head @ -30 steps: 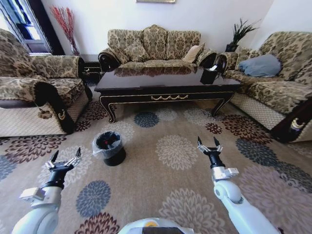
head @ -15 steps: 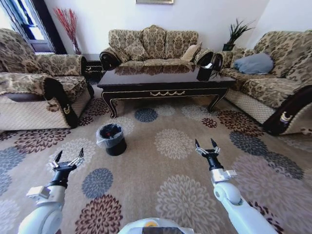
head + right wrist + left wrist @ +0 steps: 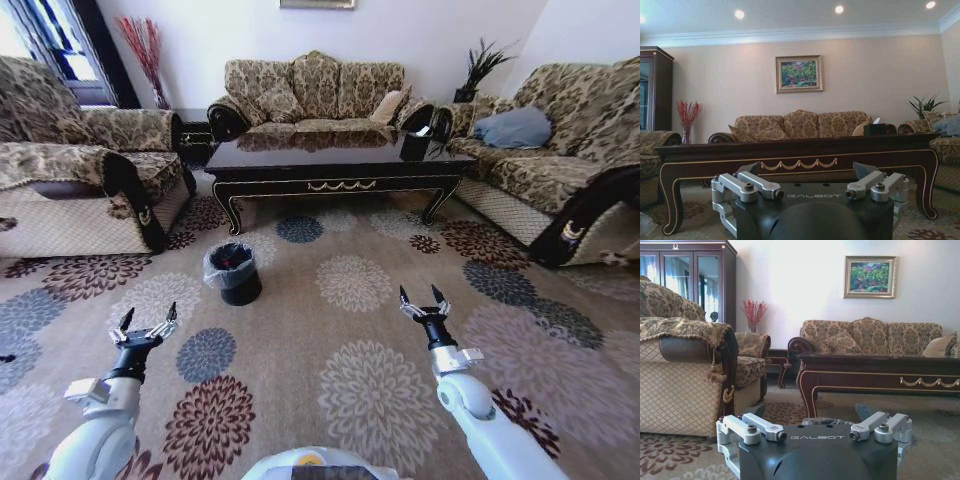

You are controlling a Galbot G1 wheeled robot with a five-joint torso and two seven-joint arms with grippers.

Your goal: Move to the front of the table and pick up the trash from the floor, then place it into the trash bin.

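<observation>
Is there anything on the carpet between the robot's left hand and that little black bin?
Nothing visible. Bare patterned floor lies between the left hand, held open low at the robot's left, and the trash bin, which stands ahead of it in front of the table. The right hand is open too, farther right.

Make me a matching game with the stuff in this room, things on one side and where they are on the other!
Things:
1. trash bin
2. table
3. grey cushion
4. left tool

Places:
A. on the sofa to the robot's right
B. on the carpet by the table's left front leg
C. before the middle sofa
D. open, low over the carpet

Pairs: 1-B, 2-C, 3-A, 4-D
</observation>
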